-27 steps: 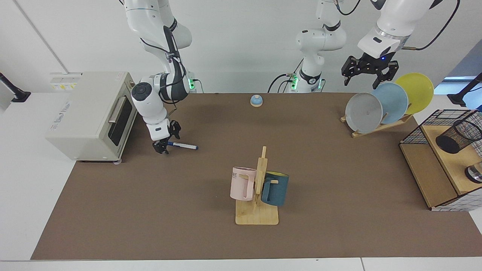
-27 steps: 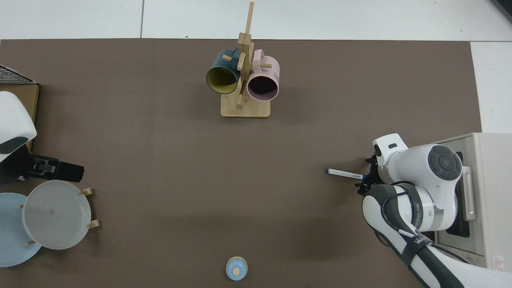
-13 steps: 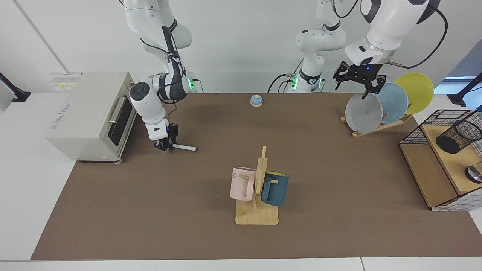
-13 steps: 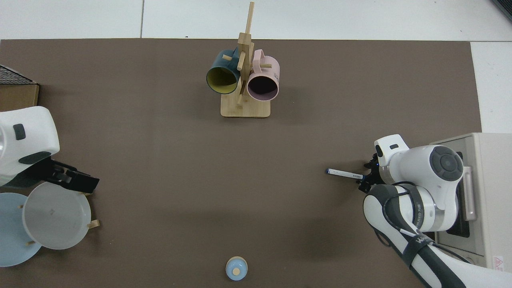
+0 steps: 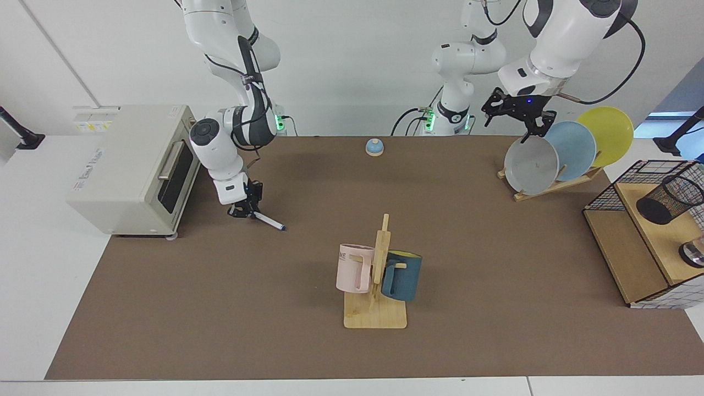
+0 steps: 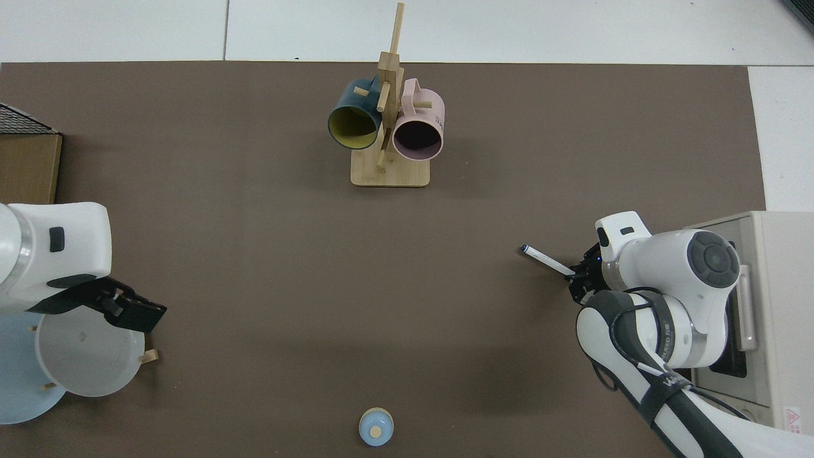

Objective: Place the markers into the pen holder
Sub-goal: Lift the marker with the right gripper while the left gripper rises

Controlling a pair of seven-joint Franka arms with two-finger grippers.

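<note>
The marker (image 5: pixel 269 221) is a slim white pen whose free end, tipped in blue, slants down toward the brown mat. My right gripper (image 5: pixel 246 209) is shut on its other end, just in front of the oven. In the top view the marker (image 6: pixel 545 261) sticks out diagonally from the right gripper (image 6: pixel 577 280). The pen holder (image 5: pixel 668 199), a black mesh cup, lies tilted on the wooden shelf at the far side of the table. It is out of the top view. My left gripper (image 5: pixel 518 118) hangs open above the grey plate (image 5: pixel 531 165), holding nothing.
A beige toaster oven (image 5: pixel 132 165) stands close behind the right arm. A wooden mug rack (image 5: pixel 377 286) with a pink and a blue mug sits mid-table. A plate rack with three plates, a wire basket frame (image 5: pixel 632 181) and a small blue bell (image 5: pixel 374 147) are also here.
My right gripper closed on the marker's end and swung it, so its free end now slants away from its earlier line. The left gripper moved inward over the plates.
</note>
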